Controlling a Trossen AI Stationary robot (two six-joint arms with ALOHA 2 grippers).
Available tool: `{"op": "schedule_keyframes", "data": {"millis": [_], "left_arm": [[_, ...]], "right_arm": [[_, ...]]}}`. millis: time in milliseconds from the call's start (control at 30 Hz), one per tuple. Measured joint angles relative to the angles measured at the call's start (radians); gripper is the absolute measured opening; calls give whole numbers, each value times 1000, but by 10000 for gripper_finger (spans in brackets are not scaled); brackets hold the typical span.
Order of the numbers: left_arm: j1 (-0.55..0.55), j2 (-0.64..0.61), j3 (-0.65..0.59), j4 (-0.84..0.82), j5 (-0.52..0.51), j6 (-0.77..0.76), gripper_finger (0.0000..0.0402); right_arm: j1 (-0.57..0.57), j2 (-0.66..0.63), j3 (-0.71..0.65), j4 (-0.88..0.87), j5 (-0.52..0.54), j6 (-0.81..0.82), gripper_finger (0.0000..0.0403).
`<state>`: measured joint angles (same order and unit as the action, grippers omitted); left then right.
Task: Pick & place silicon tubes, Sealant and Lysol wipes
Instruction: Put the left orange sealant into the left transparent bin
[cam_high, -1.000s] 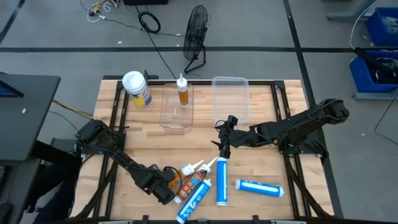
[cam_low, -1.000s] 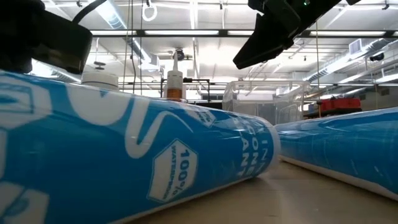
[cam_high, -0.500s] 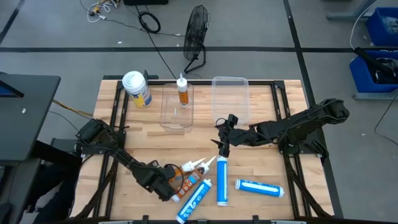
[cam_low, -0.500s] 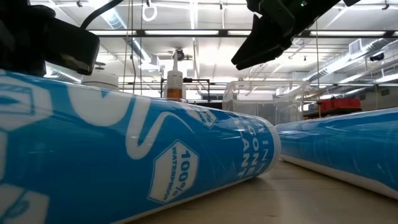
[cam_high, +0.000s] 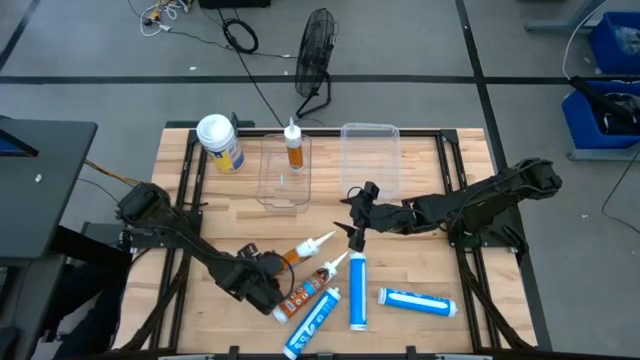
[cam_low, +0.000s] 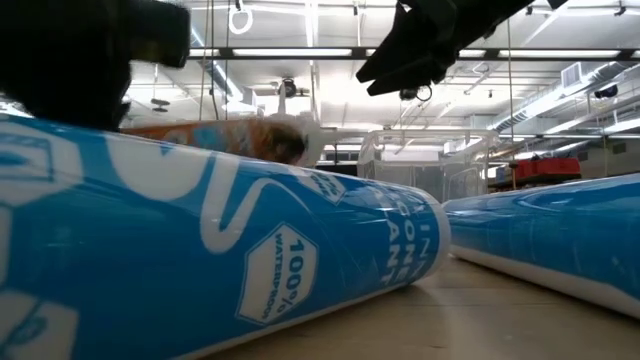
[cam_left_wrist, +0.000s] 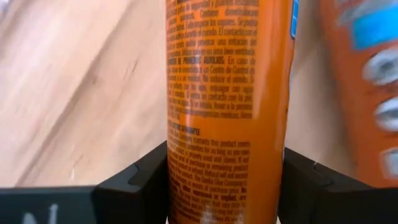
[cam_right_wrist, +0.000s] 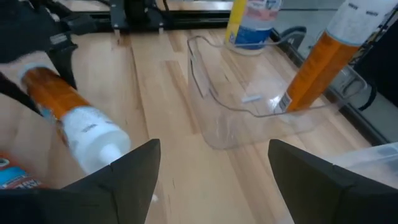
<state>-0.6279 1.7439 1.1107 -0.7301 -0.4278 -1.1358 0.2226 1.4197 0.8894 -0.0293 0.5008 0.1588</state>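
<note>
My left gripper (cam_high: 262, 287) is shut on an orange sealant tube (cam_high: 296, 256) with a white nozzle, at the table's near left. A second orange tube (cam_high: 303, 293) and three blue silicone tubes (cam_high: 357, 292) (cam_high: 312, 323) (cam_high: 417, 301) lie flat on the table beside it. The Lysol wipes canister (cam_high: 220, 143) stands upright at the far left. My right gripper (cam_high: 356, 230) is open and empty above the table's middle, just far of the blue tubes; its own view (cam_right_wrist: 214, 180) shows its fingers spread. My left gripper pinches the orange tube's body (cam_left_wrist: 227, 155) between its two fingers (cam_left_wrist: 134, 180), toward the tube's flat back end. The fingers lie across the tube. The tube is lifted clear of the table, its nozzle (cam_high: 322, 240) pointing toward the far right.
Two clear plastic bins (cam_high: 283, 185) (cam_high: 372, 150) stand at the table's far middle; a third orange tube (cam_high: 293, 148) stands upright in the left one. A fan (cam_high: 316, 50) and cables lie on the floor beyond the far edge.
My left gripper has risen a little and moved toward the far edge with the orange tube. The tube has come up off the table, away from the other tubes, and now shows above the blue tube in the low view. My right gripper has shifted slightly toward the far left.
</note>
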Motion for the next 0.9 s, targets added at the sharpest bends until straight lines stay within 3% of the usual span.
{"op": "schedule_keyframes", "data": {"millis": [167,333,633,733,900], "left_arm": [[3,-44,2,3,-96,8,217],[3,-95,2,28,-193,33,217],[1,-193,3,168,-382,241,216],[4,-221,4,247,-440,346,216],[23,-242,4,395,-475,534,215]], "right_arm": [[7,-27,0,46,63,-56,304],[40,-143,0,88,78,-118,304],[98,-326,0,171,-101,-136,304],[97,-347,0,249,-206,-105,304],[86,-342,0,306,-245,-65,304]]}}
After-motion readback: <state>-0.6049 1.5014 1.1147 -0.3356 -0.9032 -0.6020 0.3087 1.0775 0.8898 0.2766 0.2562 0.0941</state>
